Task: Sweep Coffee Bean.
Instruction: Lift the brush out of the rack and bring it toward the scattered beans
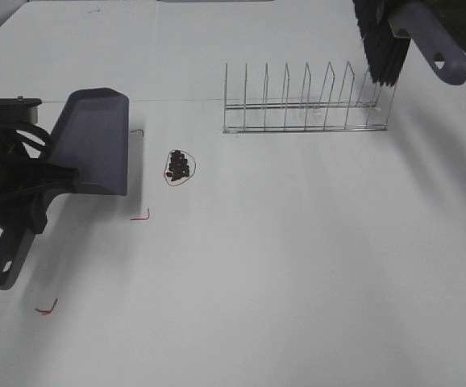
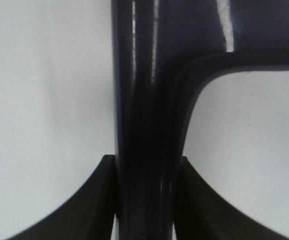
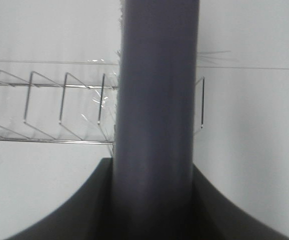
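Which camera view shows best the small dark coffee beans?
The exterior high view: the pile of tiny dark coffee beans lies fully visible on the white table, to the right of the grey plastic dustpan in that view. Neither wrist view shows any bean.

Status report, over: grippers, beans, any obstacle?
Left gripper shut on dustpan; right gripper shut on brush. Beans piled beside dustpan, not touching, unswept. Red loop rings beans; rack close to brush.

The coffee bean pile [image 1: 179, 165] lies on the white table [image 1: 297, 266] near the grey dustpan [image 1: 96, 141].
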Robot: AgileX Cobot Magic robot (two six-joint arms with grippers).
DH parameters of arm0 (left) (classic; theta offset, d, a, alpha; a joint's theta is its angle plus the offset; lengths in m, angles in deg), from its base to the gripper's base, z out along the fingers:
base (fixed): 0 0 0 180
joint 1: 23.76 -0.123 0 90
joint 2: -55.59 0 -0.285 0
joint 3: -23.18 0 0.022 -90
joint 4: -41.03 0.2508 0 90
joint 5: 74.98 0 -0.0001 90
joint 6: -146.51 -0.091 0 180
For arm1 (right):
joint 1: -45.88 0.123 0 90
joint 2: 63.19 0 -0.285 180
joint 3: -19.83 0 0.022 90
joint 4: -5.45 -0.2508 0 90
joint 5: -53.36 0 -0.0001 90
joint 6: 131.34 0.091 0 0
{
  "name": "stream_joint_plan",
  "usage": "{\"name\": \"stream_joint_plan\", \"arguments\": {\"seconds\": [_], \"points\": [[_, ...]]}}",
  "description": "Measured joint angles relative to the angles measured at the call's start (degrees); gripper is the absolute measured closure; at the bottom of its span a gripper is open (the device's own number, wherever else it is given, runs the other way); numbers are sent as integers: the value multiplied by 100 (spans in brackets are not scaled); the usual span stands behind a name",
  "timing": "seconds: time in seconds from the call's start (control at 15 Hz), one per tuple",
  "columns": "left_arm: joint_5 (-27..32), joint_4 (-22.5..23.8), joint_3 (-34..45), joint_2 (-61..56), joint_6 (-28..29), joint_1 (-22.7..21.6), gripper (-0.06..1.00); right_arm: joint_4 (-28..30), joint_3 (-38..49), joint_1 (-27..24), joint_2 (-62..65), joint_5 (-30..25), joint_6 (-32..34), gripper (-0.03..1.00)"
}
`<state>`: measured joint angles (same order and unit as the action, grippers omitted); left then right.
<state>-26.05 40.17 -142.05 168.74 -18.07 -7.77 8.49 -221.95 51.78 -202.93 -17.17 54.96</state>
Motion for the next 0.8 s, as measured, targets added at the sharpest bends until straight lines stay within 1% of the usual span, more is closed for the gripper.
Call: {"name": "stream_joint_plan", "arguments": {"seconds": [0.13, 0.47, 0.53, 0.6, 0.67, 0.8], "points": [[172, 0, 0, 0, 0, 0, 67, -178, 413, 40, 401, 11, -63, 67], [275, 17, 0, 115, 6, 0, 67, -241, 2836, 63, 1914, -23, -69, 68], [264, 34, 0, 138, 6, 0, 67, -252, 3254, 63, 2154, -17, -80, 68], [235, 46, 0, 201, 6, 0, 67, -258, 3438, 69, 2240, -11, -86, 68], [172, 86, 0, 355, 6, 0, 67, -304, 4165, 86, 2452, 252, -92, 68], [63, 86, 0, 596, 0, 80, 67, -304, 4629, 160, 2458, 561, -103, 68]]}}
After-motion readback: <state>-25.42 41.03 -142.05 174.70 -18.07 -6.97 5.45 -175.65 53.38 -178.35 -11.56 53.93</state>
